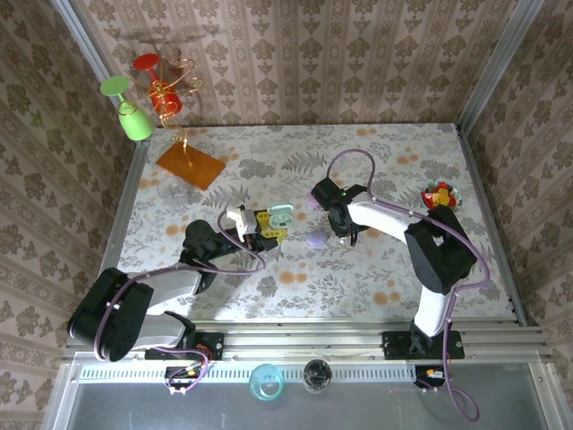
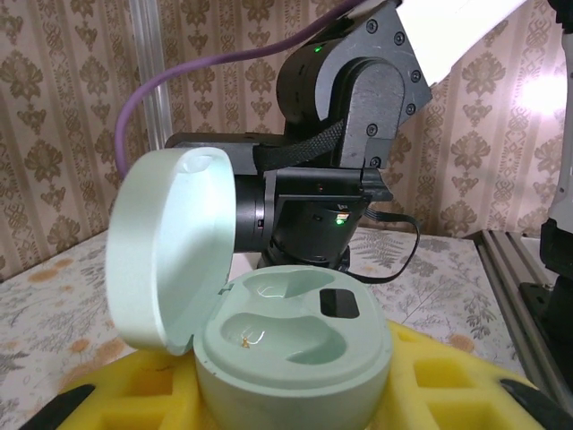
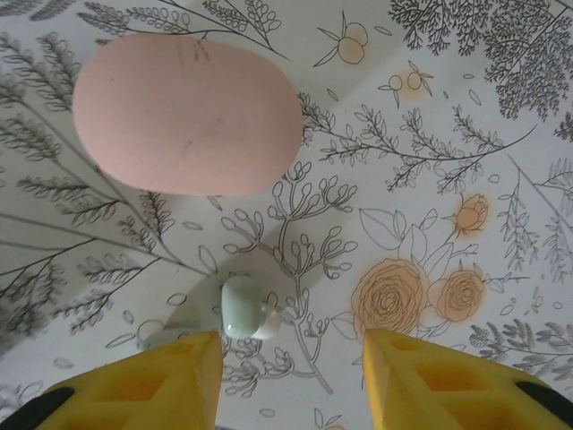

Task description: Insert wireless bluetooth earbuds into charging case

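Note:
A mint green charging case stands open in the left wrist view, its lid swung up to the left and both sockets bare. My left gripper is shut on its base, and the same case sits left of the table's middle. A pale green earbud lies on the flowered cloth just ahead of the left yellow finger of my right gripper. That gripper is open, pointing down, with neither finger touching the bud. It hangs low over the middle of the table.
A shut pink pebble-shaped case lies beyond the bud. A lilac case sits beside the right gripper. A dish of red and yellow sweets is at the right. An orange card and toy glasses are at the back left.

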Tool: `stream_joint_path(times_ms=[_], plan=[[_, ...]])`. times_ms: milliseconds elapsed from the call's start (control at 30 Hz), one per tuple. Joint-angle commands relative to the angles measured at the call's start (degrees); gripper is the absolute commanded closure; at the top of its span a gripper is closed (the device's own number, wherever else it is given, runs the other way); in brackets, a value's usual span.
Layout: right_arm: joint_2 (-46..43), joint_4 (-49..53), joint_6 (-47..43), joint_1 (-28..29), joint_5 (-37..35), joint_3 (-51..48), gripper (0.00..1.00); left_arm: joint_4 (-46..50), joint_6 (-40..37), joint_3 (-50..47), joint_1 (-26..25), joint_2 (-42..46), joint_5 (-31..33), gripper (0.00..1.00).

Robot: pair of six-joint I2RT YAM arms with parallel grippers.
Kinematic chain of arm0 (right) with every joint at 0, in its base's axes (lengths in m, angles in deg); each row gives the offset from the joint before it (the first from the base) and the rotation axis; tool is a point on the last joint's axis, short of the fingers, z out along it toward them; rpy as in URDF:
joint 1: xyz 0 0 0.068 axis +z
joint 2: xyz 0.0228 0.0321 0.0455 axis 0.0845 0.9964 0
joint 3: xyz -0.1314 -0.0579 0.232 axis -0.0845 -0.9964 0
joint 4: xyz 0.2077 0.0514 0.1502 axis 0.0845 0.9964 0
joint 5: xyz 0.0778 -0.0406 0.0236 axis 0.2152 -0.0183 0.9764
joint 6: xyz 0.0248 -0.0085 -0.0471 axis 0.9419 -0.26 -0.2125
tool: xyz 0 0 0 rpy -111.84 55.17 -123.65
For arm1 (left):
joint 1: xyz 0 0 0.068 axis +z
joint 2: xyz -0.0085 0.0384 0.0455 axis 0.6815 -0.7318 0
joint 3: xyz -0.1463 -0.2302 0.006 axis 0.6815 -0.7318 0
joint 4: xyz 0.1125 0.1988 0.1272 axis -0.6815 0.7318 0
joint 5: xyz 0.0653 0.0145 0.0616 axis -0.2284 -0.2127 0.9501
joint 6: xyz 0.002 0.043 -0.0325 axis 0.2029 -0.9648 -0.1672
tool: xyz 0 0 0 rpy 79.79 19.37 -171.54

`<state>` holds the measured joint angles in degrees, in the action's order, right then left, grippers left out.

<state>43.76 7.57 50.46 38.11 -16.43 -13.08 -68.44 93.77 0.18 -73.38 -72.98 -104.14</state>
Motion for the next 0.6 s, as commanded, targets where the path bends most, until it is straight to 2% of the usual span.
stream_joint_path(times_ms=[0,100,267,567], plan=[[3.28,4.05,-0.39,0.67,-4.27,2.77,0.55,-3.46,0.15,-1.66,2.68,0.92,-0.64,0.75],[5.83,5.17,-0.65,1.02,-5.68,4.74,0.57,-3.55,1.05,-3.15,5.98,1.55,-1.79,0.75],[9.44,5.44,-0.64,1.18,-6.88,6.76,0.61,-3.29,1.22,-5.32,8.38,3.98,-1.96,0.75],[11.49,7.15,0.58,2.07,-6.5,7.93,0.63,-3.34,1.48,-5.61,9.23,4.32,-3.0,0.74]])
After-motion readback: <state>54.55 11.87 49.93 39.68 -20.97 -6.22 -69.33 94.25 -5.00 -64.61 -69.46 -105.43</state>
